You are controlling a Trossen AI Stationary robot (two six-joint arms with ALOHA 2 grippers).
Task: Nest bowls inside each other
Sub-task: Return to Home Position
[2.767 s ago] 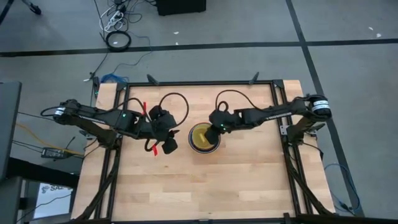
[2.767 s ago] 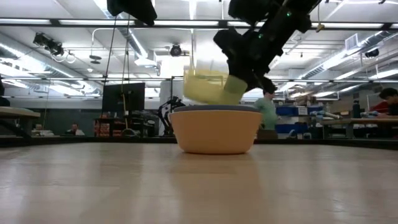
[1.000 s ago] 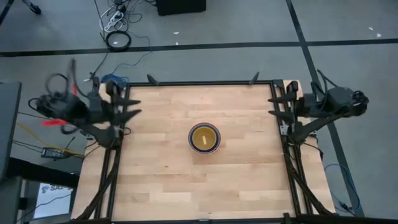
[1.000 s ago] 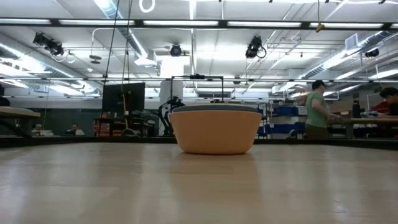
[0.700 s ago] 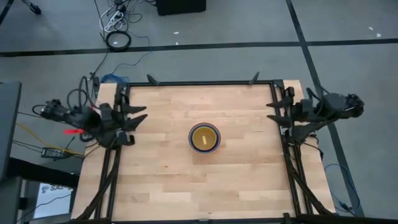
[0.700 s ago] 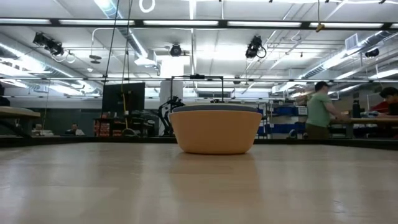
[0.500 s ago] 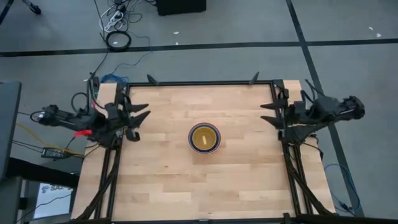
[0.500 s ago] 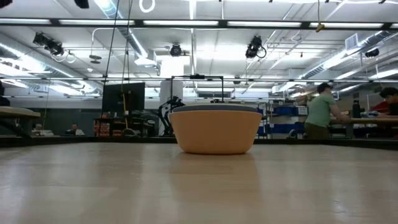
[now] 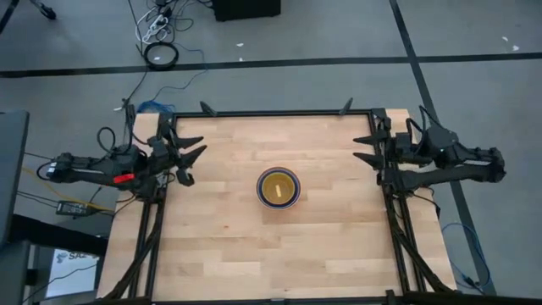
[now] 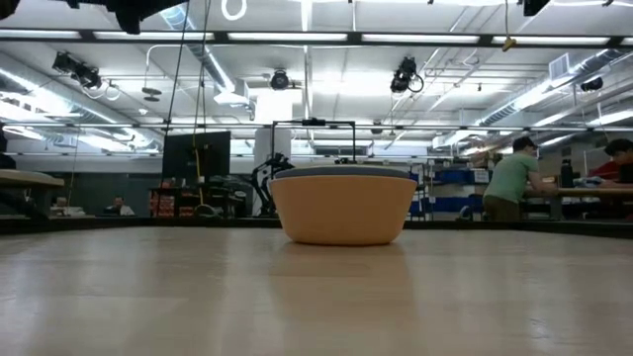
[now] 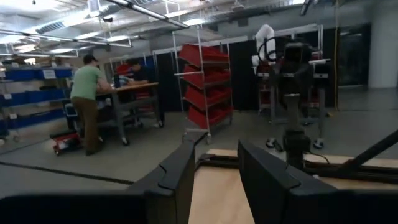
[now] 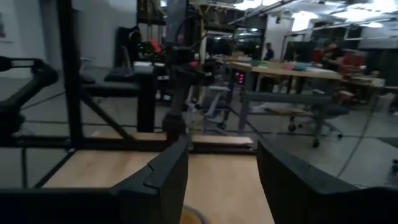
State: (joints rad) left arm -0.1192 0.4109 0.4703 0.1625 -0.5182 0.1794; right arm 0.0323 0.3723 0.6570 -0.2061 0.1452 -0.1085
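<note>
Workshop hall with ceiling strip lights forms the background; a person (image 10: 511,183) in a green top stands at a bench far behind the stack. Foreground: the wooden table (image 9: 220,246), bearing one stack of bowls (image 9: 279,187) near its middle.

Container and contents: the orange bowl (image 10: 342,213) is outermost and sits on the table. The yellow bowl (image 9: 277,190) lies innermost. A thin blue-violet band at the rim marks bowls between them, whose number I cannot tell. No bowl lies loose beside the stack.

Left claw (image 9: 188,155): well apart from the stack, over the table's edge, fingers apart and holding nothing. Right claw (image 9: 366,151): well apart from the stack on the opposite side, likewise spread and empty.

Step in hand, as I judge it: nesting looks complete, and the job now is parking both arms. The next move calls only for folding each arm to rest away from the stack, with no sweep across it that could knock it.
</note>
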